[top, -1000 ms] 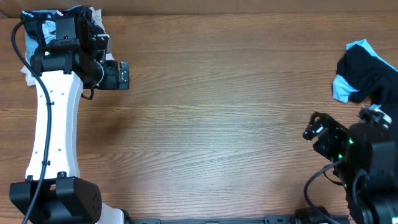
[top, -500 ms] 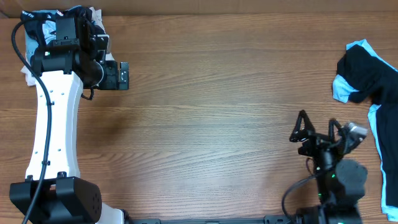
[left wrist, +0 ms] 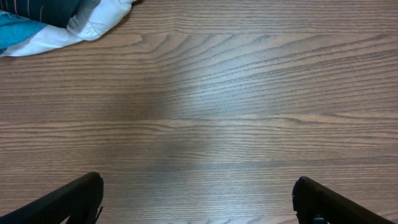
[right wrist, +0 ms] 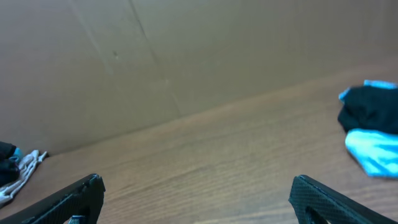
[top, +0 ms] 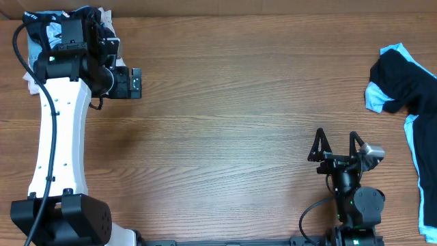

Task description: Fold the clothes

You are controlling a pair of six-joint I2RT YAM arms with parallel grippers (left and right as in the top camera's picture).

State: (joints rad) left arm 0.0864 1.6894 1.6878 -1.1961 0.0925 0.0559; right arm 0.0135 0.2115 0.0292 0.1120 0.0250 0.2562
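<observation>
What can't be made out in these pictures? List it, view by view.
- Overhead: the clothes pile in the far left corner, mostly covered by the left arm; no print readable.
- Overhead and right wrist: the black-and-blue garment, cut off by the right edge; blurred in the wrist view.
- Left wrist: the left hand, only fingertips above the bottom edge.

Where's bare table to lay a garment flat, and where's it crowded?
Free: the middle of the table, between the left arm and the black-and-blue garment. Crowded: far-left corner, clothes pile under that arm; near-right, the right arm.
</observation>
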